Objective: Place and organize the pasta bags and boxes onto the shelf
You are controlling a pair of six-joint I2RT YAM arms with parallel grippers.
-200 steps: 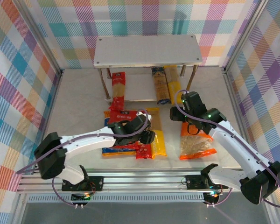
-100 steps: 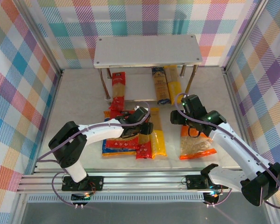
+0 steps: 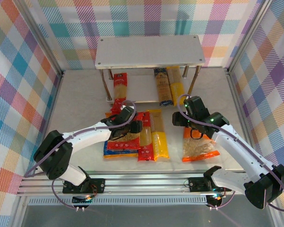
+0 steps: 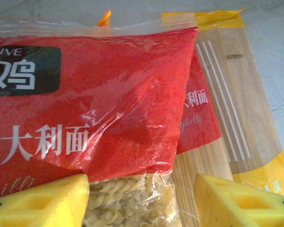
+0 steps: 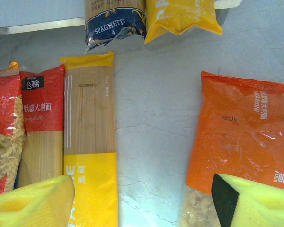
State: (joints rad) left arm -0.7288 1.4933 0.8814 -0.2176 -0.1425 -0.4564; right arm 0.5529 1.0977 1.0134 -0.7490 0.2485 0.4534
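Overall, the two-tier shelf [image 3: 149, 51] stood at the back of the table [image 3: 80, 99]. At the L of its lower tier a shelved red spaghetti pack [image 3: 119, 86] was laid lengthwise, near end sticking out past the board.

In front of that, the L gripper [image 3: 132, 127] was held over the red fusilli bag [image 4: 94, 104]. Its fingers [image 4: 38, 201] were spread apart w/ nothing clamped betw. them, and the bag's clear window was seen just beneath. The red bag was laid on a blue-and-orange bag [image 3: 114, 154], whose near edge showed below it.

Just R of it, a loose red spaghetti pack [image 3: 145, 142] was partly covered by the bag's edge, w/ a loose yellow spaghetti pack [image 3: 157, 135] touching it alongside.

Farther R, a dark blue spaghetti pack [image 5: 114, 19] and a shelved yellow pack [image 5: 180, 16] were laid side by side on the lower tier, ends overhanging.

The R gripper [image 5: 142, 203] was held open over bare table, nothing gripped, betw. the loose yellow pack and the orange macaroni bag [image 5: 246, 137], which lay flat at the far R.
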